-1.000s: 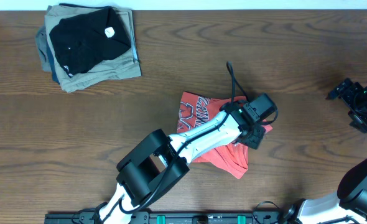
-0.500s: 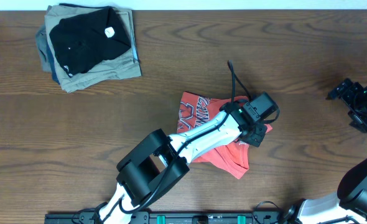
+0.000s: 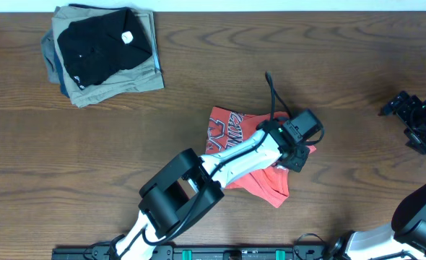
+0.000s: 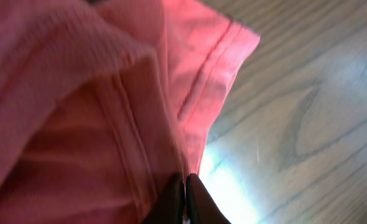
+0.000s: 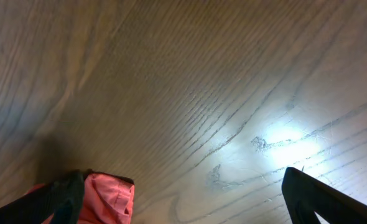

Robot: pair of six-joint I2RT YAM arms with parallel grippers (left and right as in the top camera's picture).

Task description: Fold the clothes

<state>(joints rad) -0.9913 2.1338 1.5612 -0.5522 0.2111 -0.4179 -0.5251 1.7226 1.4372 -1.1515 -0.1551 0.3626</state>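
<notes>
- Your left gripper (image 4: 185, 198) is pinched tight on a folded edge of the red-orange T-shirt (image 4: 78, 124). Its dark fingertips are pressed together, and the fabric bunches up above them.
- The T-shirt lies crumpled on the wooden table (image 3: 343, 58), near its middle. The white block lettering (image 3: 227, 130) shows on its far left part, and the left arm (image 3: 235, 155) reaches across it from the near side.
- Your right gripper (image 5: 180, 180) hangs spread wide over bare wood at the table's right edge, well apart from the shirt and holding nothing.
- In the far left corner, a black folded garment (image 3: 97, 43) tops a khaki folded garment (image 3: 119, 83).
</notes>
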